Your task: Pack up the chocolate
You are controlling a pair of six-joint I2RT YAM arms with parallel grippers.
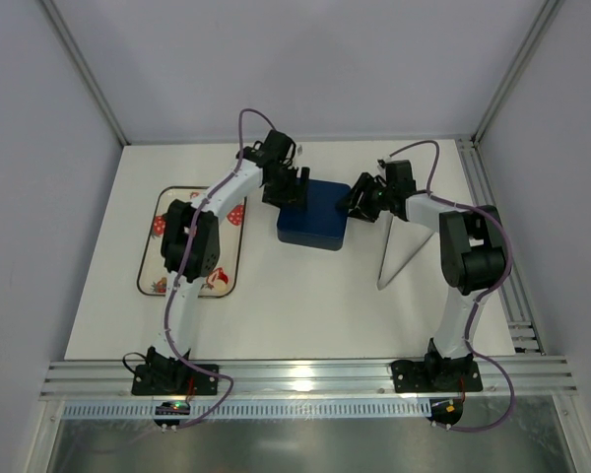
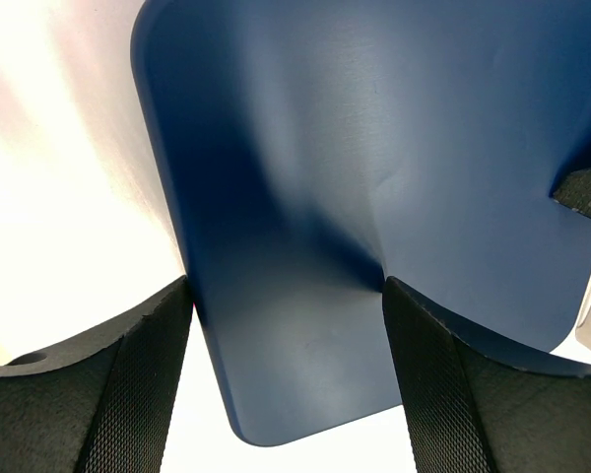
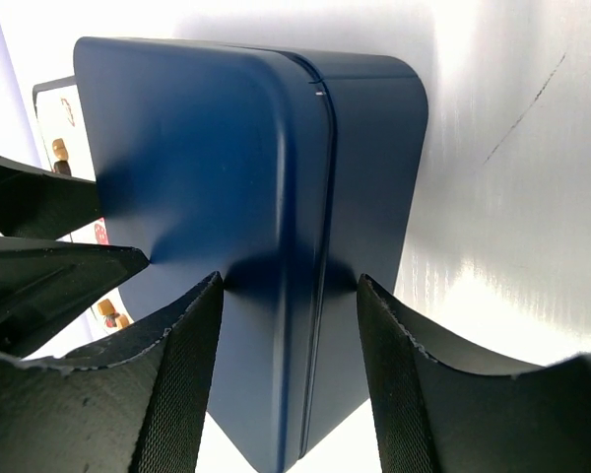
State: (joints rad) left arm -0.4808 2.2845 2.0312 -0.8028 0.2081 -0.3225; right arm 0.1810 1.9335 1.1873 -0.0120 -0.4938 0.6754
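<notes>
The dark-blue box [image 1: 313,225] stands closed in the middle of the table, its lid on. My left gripper [image 1: 289,189] is open, with its tips on the lid [image 2: 305,197] at the box's far left; its midpoint is seen in the left wrist view [image 2: 286,286]. My right gripper [image 1: 359,205] is open at the box's far right. In the right wrist view [image 3: 290,278] it straddles the box's rounded edge [image 3: 305,177] with the lid seam. The chocolate is hidden.
A flat tray [image 1: 190,241] printed with red strawberries lies left of the box, partly under the left arm. White walls close in the table on three sides. A metal rail [image 1: 492,227] runs along the right edge.
</notes>
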